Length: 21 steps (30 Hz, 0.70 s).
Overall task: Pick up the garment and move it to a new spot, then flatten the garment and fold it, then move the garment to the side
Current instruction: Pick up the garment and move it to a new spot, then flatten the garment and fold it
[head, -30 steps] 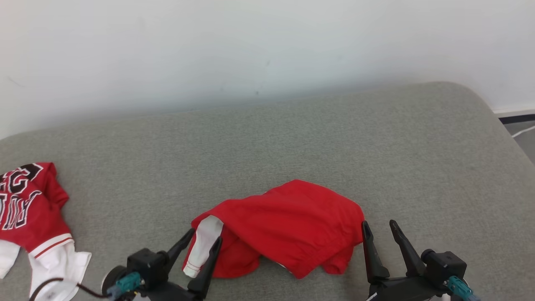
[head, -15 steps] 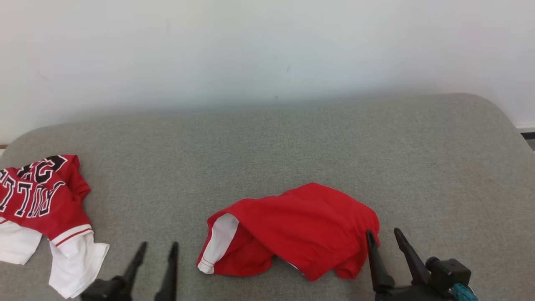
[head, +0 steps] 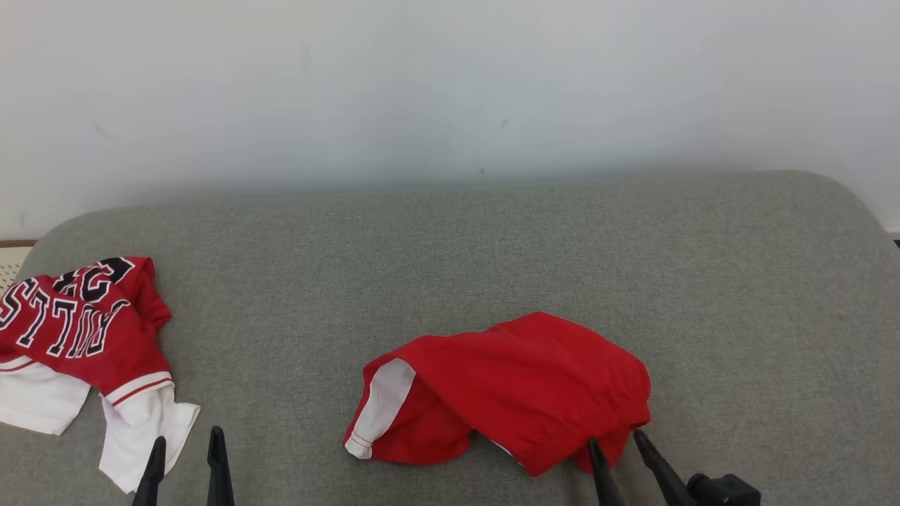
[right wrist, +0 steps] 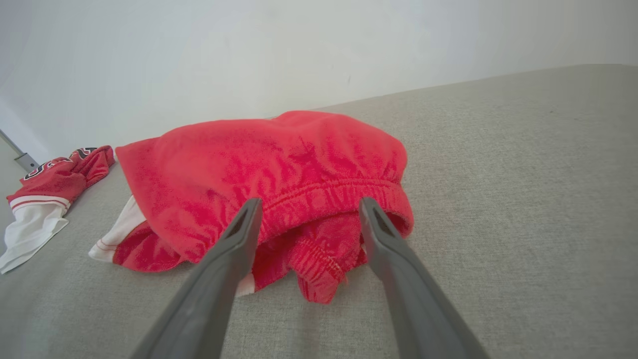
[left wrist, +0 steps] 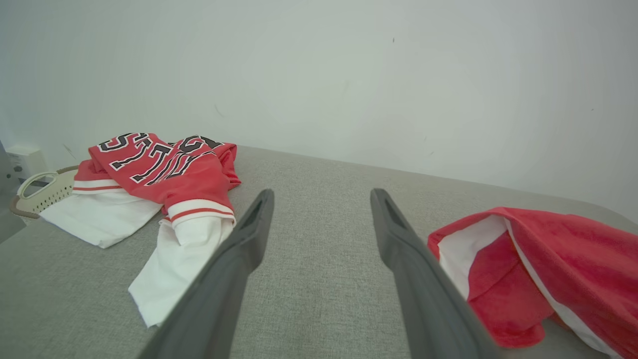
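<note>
My right pincer (head: 616,437) stands wide with nothing between its fingers. Its tips sit right at the near right corner of the red shorts (head: 520,383), and along my right wrist I see the gathered waistband spanning the gap between the two fingers. I cannot tell whether either tip touches the cloth. My left pincer (head: 187,436) is spread just as wide and also holds nothing. It hangs over the grey cushion (head: 450,267), just beside the white end of a red jersey (head: 77,330) on its left and well apart from the shorts on its right. The shorts lie in a loose, rumpled heap near the front of the cushion, a little right of the middle. One leg opening faces my left side and shows a white side panel with red stitching. The jersey, red with black and white lettering and white parts below, is crumpled at the far left edge of the cushion, well apart from the shorts. Beyond it, along my left wrist, a pale basket (left wrist: 40,192) with a looped handle sits past the cushion's edge. A plain white wall (head: 450,84) rises behind the cushion.
</note>
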{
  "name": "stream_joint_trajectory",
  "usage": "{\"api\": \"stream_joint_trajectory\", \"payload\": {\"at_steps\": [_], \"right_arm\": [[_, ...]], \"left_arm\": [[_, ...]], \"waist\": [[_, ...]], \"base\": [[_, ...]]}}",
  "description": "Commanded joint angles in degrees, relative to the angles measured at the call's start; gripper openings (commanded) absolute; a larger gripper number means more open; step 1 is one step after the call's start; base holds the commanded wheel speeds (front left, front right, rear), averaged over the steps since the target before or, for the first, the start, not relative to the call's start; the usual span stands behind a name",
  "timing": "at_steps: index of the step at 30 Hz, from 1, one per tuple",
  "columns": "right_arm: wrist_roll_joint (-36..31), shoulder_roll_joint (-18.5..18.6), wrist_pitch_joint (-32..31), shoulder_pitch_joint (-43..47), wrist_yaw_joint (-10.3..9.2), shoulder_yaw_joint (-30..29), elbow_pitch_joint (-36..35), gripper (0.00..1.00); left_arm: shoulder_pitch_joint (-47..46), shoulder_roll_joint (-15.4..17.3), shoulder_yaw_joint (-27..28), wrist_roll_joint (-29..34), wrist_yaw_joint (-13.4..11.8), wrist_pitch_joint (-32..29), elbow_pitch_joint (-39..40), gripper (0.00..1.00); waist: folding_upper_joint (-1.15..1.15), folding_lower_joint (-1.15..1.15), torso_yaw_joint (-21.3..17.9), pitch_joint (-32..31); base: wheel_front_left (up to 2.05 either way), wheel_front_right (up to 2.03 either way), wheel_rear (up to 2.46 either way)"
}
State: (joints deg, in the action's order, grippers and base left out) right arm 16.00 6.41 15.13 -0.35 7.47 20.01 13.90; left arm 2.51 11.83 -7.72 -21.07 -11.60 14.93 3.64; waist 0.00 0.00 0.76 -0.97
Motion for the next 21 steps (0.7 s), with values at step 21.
{"api": "stream_joint_trajectory", "payload": {"at_steps": [21], "right_arm": [[4.7,0.8,-4.1,-3.6,0.04,9.7,6.5,1.00]], "left_arm": [[0.0,-7.8,8.0,7.1,8.0,0.2,-2.0,1.00]], "waist": [[0.00,0.00,2.6,1.0]], "base": [[0.00,0.00,0.00]]}}
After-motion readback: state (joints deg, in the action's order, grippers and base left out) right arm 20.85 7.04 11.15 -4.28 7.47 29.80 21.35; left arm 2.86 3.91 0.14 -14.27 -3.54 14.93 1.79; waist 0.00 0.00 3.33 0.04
